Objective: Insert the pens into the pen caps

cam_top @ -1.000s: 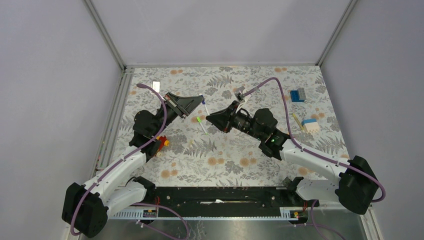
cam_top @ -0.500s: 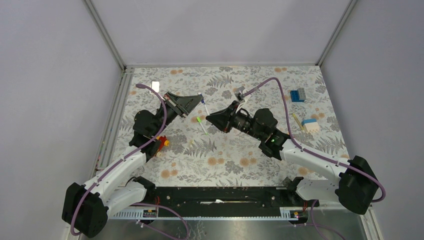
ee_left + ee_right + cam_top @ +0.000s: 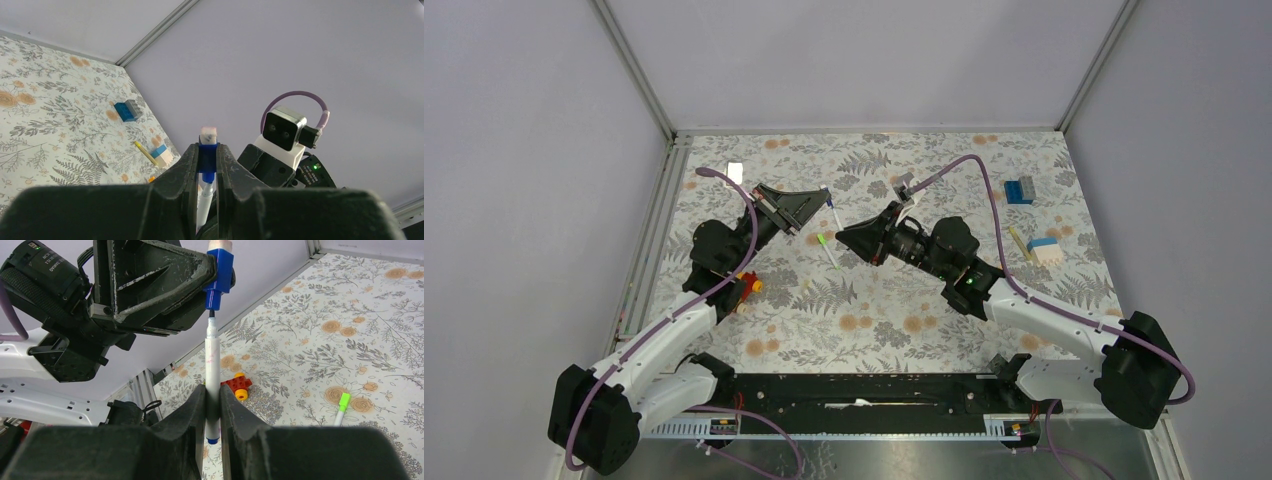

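My left gripper (image 3: 208, 157) is shut on the dark blue pen cap (image 3: 208, 156), held above the table at centre left (image 3: 824, 200). My right gripper (image 3: 212, 405) is shut on a white pen (image 3: 213, 367) with a blue end. The pen's tip sits at the mouth of the blue cap (image 3: 218, 277); the pen shows below the cap in the left wrist view (image 3: 204, 205). Another white pen with the bright green cap (image 3: 828, 246) on it lies on the table between the grippers; it also shows in the right wrist view (image 3: 343, 405). A tan pen (image 3: 1020, 243) lies at the right.
Red-yellow toy bricks (image 3: 744, 287) lie by the left arm. A blue brick (image 3: 1020, 190) and a blue-white brick (image 3: 1046, 250) lie at the right. A small shiny plate (image 3: 735, 171) sits at far left. Metal rails bound the floral mat.
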Available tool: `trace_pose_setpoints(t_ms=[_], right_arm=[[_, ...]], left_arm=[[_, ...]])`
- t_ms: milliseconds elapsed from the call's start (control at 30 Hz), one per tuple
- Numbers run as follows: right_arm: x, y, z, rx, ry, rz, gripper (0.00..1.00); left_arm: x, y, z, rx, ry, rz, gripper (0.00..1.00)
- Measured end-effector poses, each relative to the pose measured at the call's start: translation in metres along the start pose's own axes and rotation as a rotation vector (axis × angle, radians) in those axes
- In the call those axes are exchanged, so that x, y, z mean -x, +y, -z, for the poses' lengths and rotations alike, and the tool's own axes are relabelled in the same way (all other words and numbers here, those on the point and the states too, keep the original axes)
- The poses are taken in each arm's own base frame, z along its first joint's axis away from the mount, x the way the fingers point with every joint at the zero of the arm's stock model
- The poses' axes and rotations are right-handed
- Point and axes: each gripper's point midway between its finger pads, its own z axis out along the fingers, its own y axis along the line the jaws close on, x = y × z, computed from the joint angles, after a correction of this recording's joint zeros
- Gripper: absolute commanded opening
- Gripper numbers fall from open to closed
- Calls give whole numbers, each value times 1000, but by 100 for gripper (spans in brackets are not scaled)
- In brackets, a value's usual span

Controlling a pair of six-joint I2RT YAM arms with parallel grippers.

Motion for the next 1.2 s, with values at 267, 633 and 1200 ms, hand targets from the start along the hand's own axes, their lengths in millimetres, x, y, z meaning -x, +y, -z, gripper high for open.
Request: trace_pose_setpoints(t_ms=[267,633,1200], right_arm=[[0,0,0,0,0,0,0],[-2,-2,-1,-4,6,-2,0],[-3,-3,-2,-8,11,5,0]], left_arm=[[-1,1,-1,0,1,3,0],[0,2,-4,-9,-1,7,0],[-1,0,-2,-13,4,7,0]])
